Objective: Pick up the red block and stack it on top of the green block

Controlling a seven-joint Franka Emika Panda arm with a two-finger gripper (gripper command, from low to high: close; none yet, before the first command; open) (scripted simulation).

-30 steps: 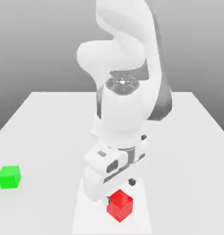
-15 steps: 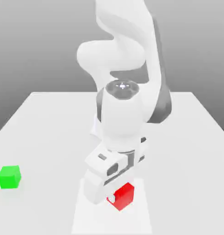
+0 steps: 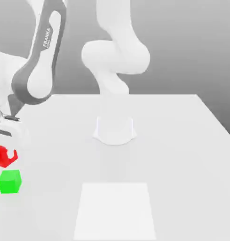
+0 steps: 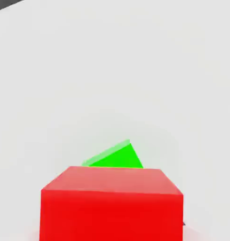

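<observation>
Swung across since the earlier frame, the arm [image 3: 40,56] now has its end effector [image 3: 13,153] at the exterior view's left, clamped on the red block [image 3: 3,156], which has left the pale square [image 3: 115,211] on the bench [image 3: 173,164]. Held in the air, the red block hangs above the green block [image 3: 10,181], apart from it in the exterior view. The green block sits on the bench where it was, turned at an angle to the red one in the hand view.

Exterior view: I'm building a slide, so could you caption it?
Gripped by the Panda's gripper, the red block hangs above the green block.
</observation>
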